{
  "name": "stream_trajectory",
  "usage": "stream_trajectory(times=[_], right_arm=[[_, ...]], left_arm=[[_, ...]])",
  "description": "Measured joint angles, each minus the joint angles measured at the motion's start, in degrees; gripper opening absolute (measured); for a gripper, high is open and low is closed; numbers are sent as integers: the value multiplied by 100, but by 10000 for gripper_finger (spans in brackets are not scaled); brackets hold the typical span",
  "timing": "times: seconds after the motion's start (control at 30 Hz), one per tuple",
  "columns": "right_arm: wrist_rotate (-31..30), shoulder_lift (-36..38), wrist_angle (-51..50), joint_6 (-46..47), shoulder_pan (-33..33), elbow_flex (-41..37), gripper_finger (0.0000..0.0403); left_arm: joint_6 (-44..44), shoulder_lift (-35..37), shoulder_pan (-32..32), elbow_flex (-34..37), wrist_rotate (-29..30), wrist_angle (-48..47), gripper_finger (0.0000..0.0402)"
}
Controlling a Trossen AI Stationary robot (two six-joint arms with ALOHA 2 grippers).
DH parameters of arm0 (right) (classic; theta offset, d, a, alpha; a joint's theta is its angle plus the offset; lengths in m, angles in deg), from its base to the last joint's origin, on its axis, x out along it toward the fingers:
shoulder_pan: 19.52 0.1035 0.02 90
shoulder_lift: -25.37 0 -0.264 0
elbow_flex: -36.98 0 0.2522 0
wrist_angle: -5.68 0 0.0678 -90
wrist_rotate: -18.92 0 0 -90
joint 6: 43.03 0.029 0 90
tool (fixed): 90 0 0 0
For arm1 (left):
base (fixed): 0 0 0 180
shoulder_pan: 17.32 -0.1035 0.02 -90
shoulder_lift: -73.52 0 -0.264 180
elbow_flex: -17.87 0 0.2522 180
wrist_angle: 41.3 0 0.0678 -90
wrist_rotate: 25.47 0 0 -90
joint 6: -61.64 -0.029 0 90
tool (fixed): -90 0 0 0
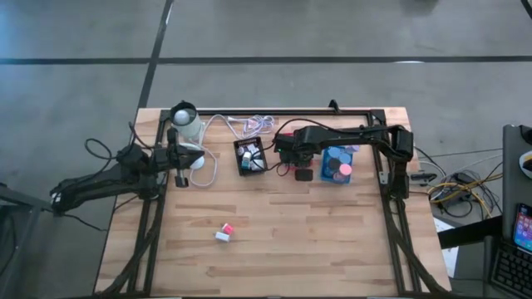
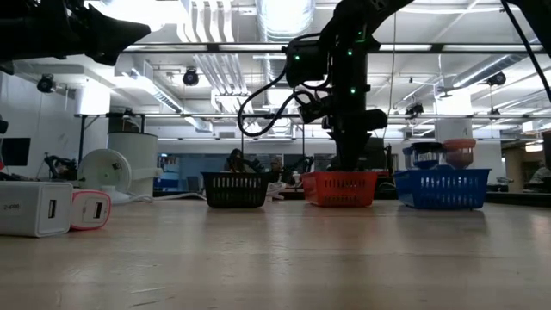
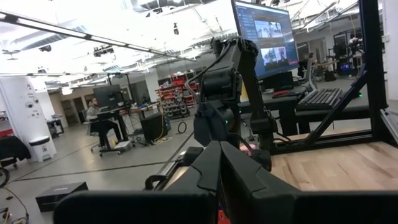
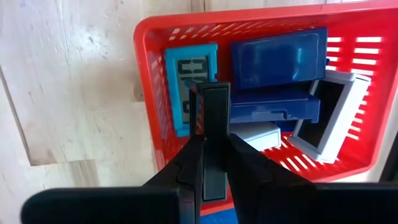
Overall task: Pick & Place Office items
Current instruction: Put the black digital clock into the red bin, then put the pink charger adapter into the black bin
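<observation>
My right gripper [image 4: 214, 146] reaches over the red tray [image 4: 147, 68] and is shut on a small dark rectangle [image 4: 215, 109]. In that tray lie a teal block [image 4: 186, 74], dark blue blocks [image 4: 280, 56] and a white-framed piece [image 4: 336, 112]. In the high view the right gripper [image 1: 285, 154] is between the black tray [image 1: 249, 155] and the blue tray [image 1: 337, 164]. A white block [image 2: 34, 207] and a pink block [image 2: 89, 209] lie on the table near its front edge. My left gripper [image 1: 179, 176] waits shut at the table's left, touching nothing. My right gripper pinches the small dark rectangle between its two fingers [image 4: 186, 165], on its two flat sides [image 4: 215, 134]. The fingers point down from above and lie along the piece. Its free end sticks out past the fingertips over the red tray. Whether that end touches what lies in the tray, I cannot tell.
The black tray [image 2: 234, 189], red tray [image 2: 340, 188] and blue tray [image 2: 442, 187] stand in a row at the far side. Blue and pink rolls fill the blue tray. A white coiled cable [image 1: 249, 126] and a white round device [image 1: 184, 120] lie far left. Bare wood spreads toward the near edge.
</observation>
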Motion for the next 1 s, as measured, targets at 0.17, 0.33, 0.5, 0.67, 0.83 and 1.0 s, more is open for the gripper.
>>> stream_trajectory(times=[0.17, 0.33, 0.5, 0.67, 0.83, 1.0], right_arm=[[27, 0, 2, 25, 0, 2, 47], [111, -2, -44, 38, -2, -19, 77], [136, 47, -105, 38, -2, -28, 116], [113, 239, -103, 31, -2, -27, 141], [-3, 759, 230, 46, -2, -101, 141], [1399, 1761, 2174, -12, -4, -803, 84]], left_arm=[[0, 0, 1, 0, 0, 0, 14], [0, 0, 2, 0, 0, 0, 14], [0, 0, 0, 0, -2, 0, 14], [0, 0, 1, 0, 0, 0, 14], [0, 0, 1, 0, -1, 0, 14], [0, 0, 2, 0, -2, -34, 14]])
